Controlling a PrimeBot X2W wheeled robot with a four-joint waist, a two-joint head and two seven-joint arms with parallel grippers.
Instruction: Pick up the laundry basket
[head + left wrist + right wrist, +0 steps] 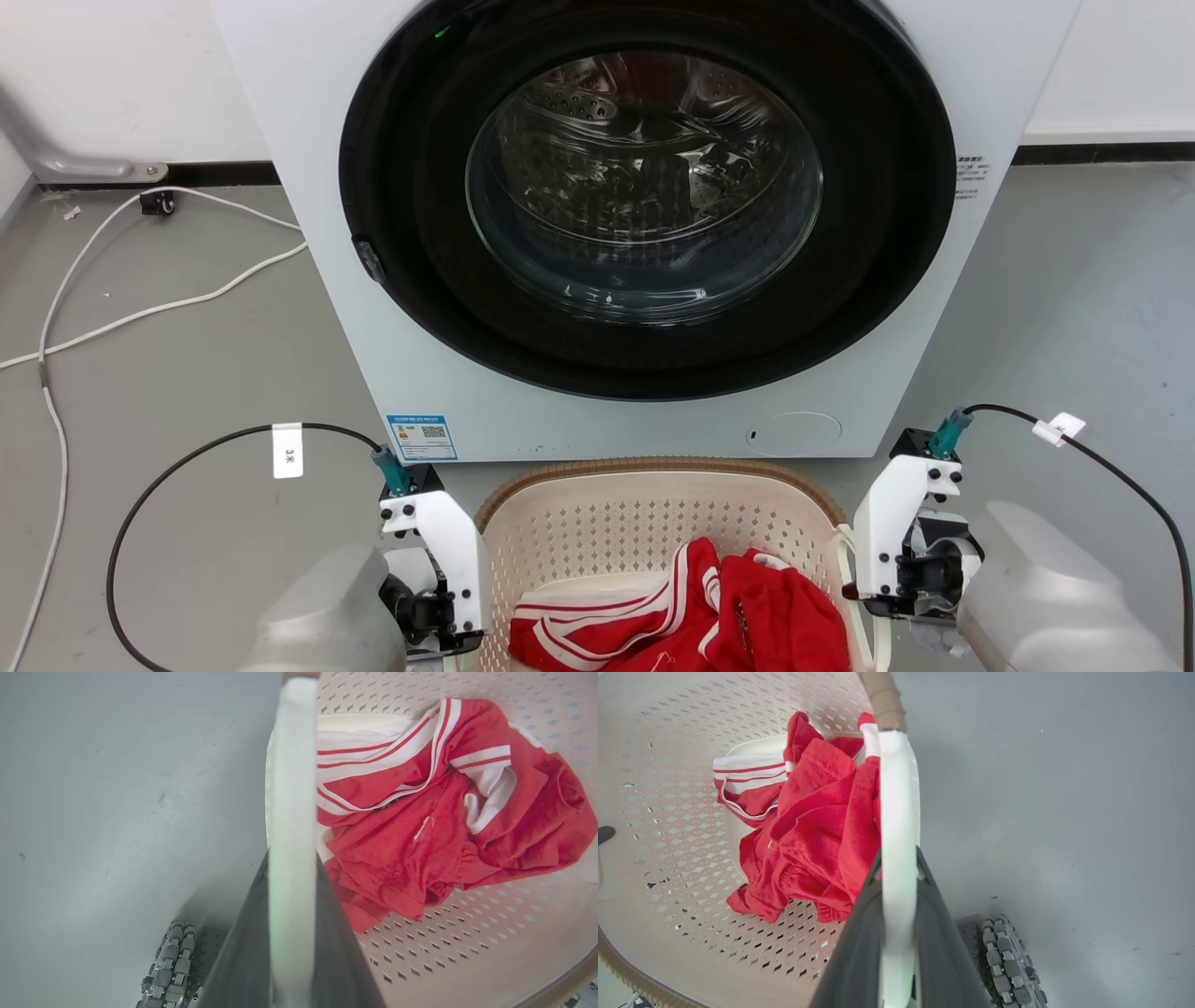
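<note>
The laundry basket (607,523) is cream-white and perforated with a brown woven-look rim, and sits low in the head view just in front of the washing machine. Red clothes with white stripes (709,616) lie in it. My left gripper (292,868) is shut on the basket's white left loop handle (292,788), one dark finger on each side. My right gripper (899,858) is shut the same way on the right loop handle (899,802). In the head view both wrists flank the basket, the left gripper (439,616) and the right gripper (864,588). I cannot tell whether the basket touches the floor.
A white washing machine (308,187) with its round dark door shut stands right behind the basket. A white cable (140,308) trails over the grey floor at left. Black cables loop from both wrists. My base's wheel (170,970) shows beside the basket, and the opposite wheel (1008,961) too.
</note>
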